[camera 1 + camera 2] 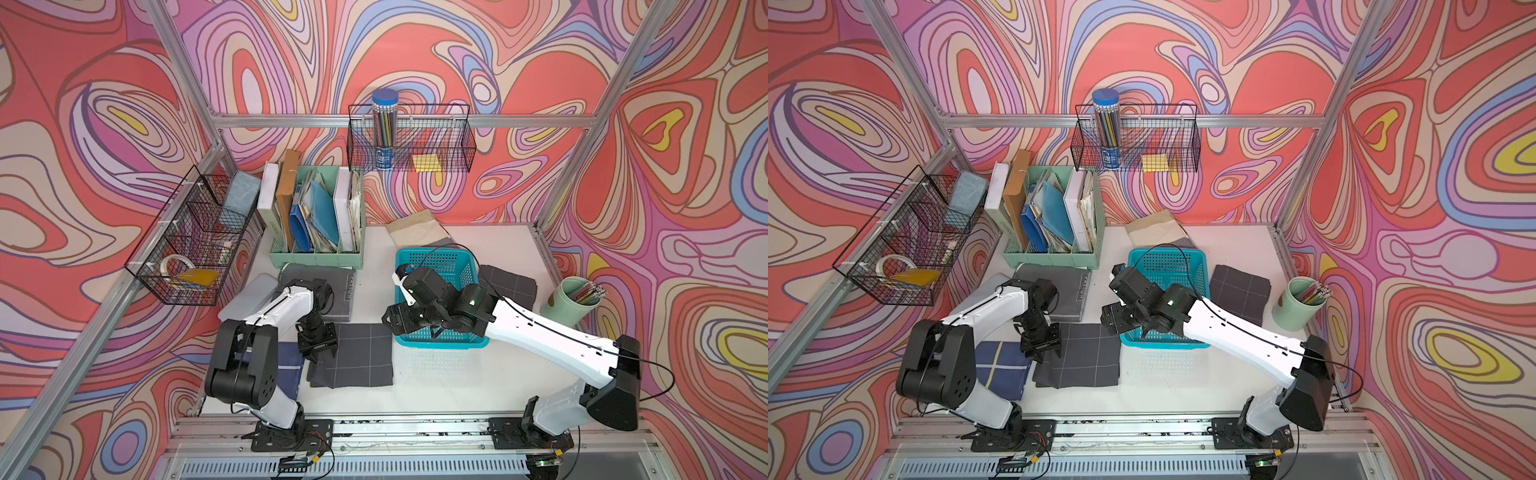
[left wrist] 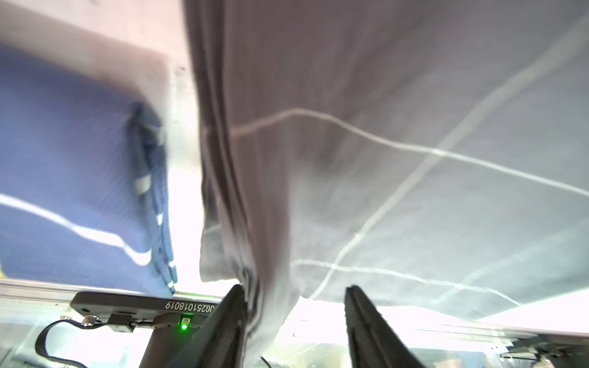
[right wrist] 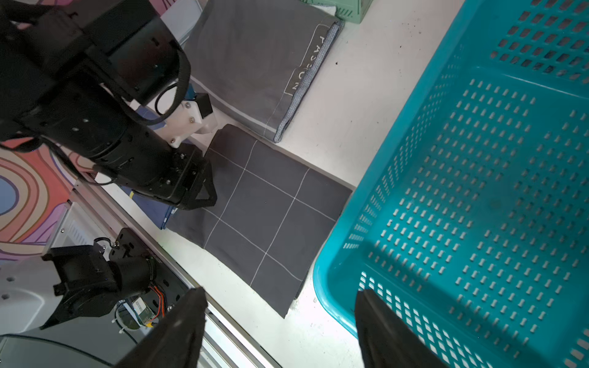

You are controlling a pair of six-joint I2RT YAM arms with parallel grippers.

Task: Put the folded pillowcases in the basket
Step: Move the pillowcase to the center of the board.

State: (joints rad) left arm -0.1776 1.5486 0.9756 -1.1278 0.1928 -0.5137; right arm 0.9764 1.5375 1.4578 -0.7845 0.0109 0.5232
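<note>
**A:** Where is the pillowcase against the left gripper?

**B:** It lies flat on the white table, folded square. The gripper sits at its left edge. In the left wrist view the fingers stand apart with the stacked fold edges between them. The layers lie against one finger and clear of the other, so nothing is clamped.

**A:** And the basket?

**B:** It is just right of the pillowcase, and the cloth's right edge reaches its wall in the right wrist view. The pillowcase is outside it. The right gripper hangs over the basket's near left corner, fingers wide apart and holding nothing.

**A:** Other containers?

**B:**
- The mint-green file organiser holds books and folders standing on edge.
- The wire basket on the back wall holds a clear tube of pencils and a yellow pad.
- The green cup holds pencils.

**A:** Materials?

**B:**
- The pillowcase is dark grey woven cloth with thin white grid lines.
- The basket is turquoise plastic, rectangular, with a slotted floor and walls and a rolled rim.
- A navy folded cloth with a pale stripe lies just left of the pillowcase.
- A lighter grey folded cloth with a lettered label lies behind it.
</note>
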